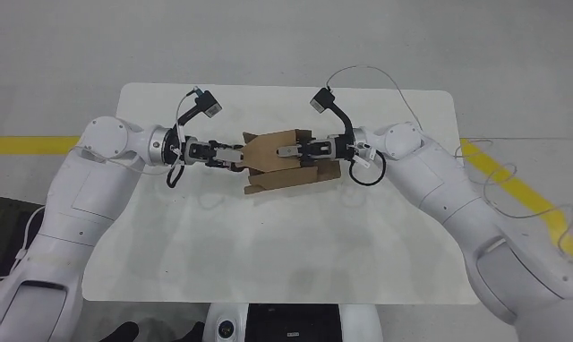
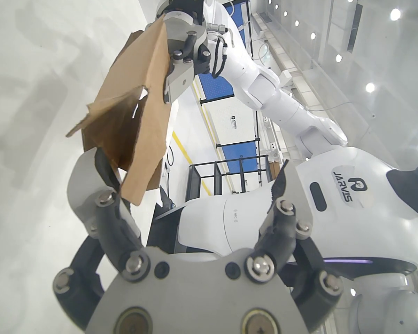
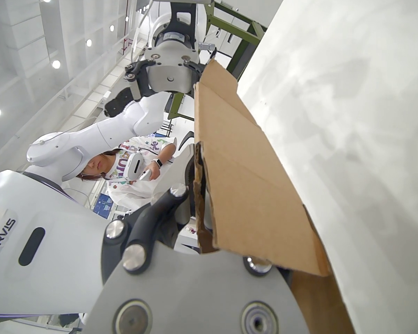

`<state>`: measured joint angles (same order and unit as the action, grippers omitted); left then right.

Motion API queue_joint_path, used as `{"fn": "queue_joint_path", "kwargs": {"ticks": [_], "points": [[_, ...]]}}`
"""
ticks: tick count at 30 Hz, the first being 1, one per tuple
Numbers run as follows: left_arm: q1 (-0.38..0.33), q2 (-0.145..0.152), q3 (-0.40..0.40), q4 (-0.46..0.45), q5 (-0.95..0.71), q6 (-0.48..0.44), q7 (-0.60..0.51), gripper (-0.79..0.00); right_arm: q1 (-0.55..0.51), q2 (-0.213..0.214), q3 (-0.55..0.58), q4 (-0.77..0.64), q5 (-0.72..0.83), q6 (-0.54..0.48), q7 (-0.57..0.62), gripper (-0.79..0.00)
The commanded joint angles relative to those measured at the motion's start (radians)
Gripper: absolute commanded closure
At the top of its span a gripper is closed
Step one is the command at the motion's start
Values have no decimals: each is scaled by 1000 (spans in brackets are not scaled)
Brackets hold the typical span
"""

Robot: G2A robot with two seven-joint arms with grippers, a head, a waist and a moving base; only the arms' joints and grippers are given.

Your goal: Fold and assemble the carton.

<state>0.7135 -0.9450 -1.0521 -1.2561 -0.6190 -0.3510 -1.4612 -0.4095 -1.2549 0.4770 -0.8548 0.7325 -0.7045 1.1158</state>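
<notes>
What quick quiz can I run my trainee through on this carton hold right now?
1. True or false: the carton lies flat and fully unfolded on the table.
2. Which gripper is open? A) left gripper B) right gripper C) both
3. Fill in: the right gripper is clamped on a wall of the ___.
Key: 1 false, it is partly erected between the two arms; 2 A; 3 carton.

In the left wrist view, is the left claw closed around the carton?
No, the left claw has its fingers wide apart, and the carton lies next to only one of them.
</notes>
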Motion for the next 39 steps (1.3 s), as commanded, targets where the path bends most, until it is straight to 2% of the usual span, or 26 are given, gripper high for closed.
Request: {"fn": "queue_joint_path", "kwargs": {"ticks": [1, 10, 20, 30, 39], "points": [[-2, -1, -1, 4, -16, 13, -9, -785, 1, -7, 0, 14, -6, -4, -4, 0], [-7, -2, -22, -1, -84, 60, -49, -785, 10, -43, 4, 74, -35, -26, -27, 0], [-2, -4, -42, -46, -118, 82, -42, -785, 17, -83, 5, 103, -74, -24, -24, 0], [8, -12, -26, -75, -49, 48, 8, -785, 26, -113, 22, 102, -99, -15, -15, 0], [15, -13, -31, -93, -4, 24, 39, -785, 25, -123, 42, 79, -119, 3, 3, 0]]}}
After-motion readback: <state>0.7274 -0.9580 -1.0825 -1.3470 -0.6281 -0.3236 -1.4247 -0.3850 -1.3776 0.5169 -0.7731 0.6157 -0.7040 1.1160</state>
